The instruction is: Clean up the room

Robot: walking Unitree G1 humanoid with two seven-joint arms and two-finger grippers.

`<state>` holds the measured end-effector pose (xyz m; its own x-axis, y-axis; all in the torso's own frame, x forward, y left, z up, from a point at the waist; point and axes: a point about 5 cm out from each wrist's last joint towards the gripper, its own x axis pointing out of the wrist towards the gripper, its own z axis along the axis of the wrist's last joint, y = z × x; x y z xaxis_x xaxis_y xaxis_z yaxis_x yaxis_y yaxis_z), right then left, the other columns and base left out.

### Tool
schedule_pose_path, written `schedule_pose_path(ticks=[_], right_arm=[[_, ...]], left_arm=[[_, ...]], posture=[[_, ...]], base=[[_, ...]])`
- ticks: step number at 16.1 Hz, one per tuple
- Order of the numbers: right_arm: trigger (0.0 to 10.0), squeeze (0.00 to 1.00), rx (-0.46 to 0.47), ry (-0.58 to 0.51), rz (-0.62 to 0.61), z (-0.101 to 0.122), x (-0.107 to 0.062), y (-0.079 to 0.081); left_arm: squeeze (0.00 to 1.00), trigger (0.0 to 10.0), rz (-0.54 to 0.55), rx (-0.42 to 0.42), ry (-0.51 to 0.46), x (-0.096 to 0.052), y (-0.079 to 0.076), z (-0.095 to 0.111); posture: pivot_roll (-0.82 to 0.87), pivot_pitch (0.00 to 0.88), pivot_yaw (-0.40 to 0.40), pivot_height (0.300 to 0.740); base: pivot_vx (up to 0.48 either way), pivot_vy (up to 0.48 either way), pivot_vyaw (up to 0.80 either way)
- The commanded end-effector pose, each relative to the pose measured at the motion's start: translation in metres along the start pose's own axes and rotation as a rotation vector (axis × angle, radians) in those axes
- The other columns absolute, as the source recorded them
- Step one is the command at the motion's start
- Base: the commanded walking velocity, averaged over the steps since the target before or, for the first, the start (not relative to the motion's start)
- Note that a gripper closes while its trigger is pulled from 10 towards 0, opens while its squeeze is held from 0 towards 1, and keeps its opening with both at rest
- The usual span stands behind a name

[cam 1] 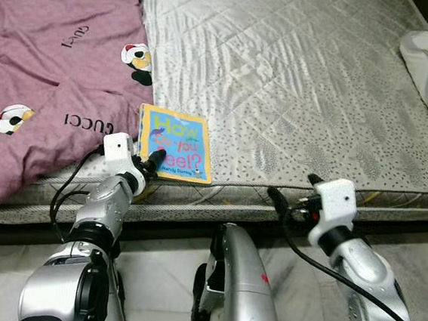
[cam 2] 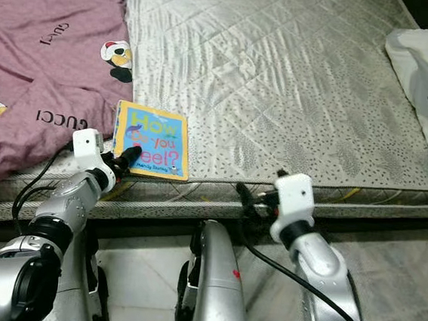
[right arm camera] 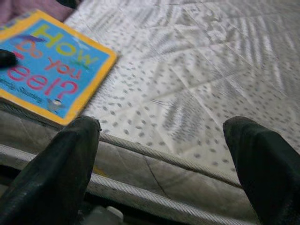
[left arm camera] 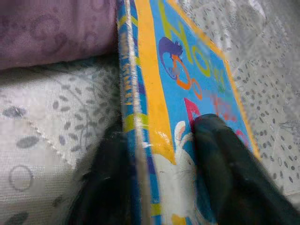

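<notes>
Blue book (cam 1: 175,143) lies at the bed (cam 1: 295,100) edge beside the blanket (cam 1: 48,76). Left hand (cam 1: 153,162) pinches its corner; right hand (cam 2: 260,197) hangs open nearby. Next, lifting it away seems needed.

Bare quilted grey mattress (cam 1: 297,85), mauve printed blanket (cam 1: 48,76) at left, perhaps pale tiled floor (cam 1: 165,277) below.

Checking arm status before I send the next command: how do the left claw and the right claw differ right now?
The left claw is shut on the book, one finger on its cover and one under its edge; the right claw is open and holds nothing. The left claw reaches over the mattress beside the purple blanket; the right claw hangs in front of the mattress edge. Both have black fingers and point toward the bed.
</notes>
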<state>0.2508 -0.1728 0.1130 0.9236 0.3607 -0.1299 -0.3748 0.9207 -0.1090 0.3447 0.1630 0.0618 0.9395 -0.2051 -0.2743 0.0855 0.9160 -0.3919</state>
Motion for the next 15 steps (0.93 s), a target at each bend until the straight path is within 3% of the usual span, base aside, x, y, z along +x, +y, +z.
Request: schedule_pose_path(ticks=[1, 7, 11, 15], right_arm=[[10.0, 0.00, 0.006, 0.019, -0.008, -0.005, 0.001, 0.000], [10.0, 0.00, -0.001, -0.001, -0.054, -0.004, 0.006, 0.002], [10.0, 0.00, 0.038, -0.013, -0.089, -0.006, 0.013, 0.006], [10.0, 0.00, 0.114, -0.038, -0.120, -0.004, 0.025, 0.014]], left_arm=[[0.00, 0.0, -0.009, 0.007, 0.016, 0.000, -0.001, -0.004], [0.00, 0.0, 0.001, 0.046, -0.047, 0.001, 0.000, 0.009], [0.00, 0.0, 0.005, 0.185, -0.354, -0.006, -0.021, 0.046], [0.00, 0.0, -0.047, 0.324, -0.531, -0.014, -0.042, 0.076]], posture=[[-0.12, 0.163, -0.144, 0.561], [-0.11, 0.147, -0.108, 0.561], [-0.08, 0.122, -0.078, 0.561], [-0.06, 0.101, -0.040, 0.561]], base=[[0.000, 0.000, 0.00], [0.000, 0.000, 0.00], [0.000, 0.000, 0.00], [0.000, 0.000, 0.00]])
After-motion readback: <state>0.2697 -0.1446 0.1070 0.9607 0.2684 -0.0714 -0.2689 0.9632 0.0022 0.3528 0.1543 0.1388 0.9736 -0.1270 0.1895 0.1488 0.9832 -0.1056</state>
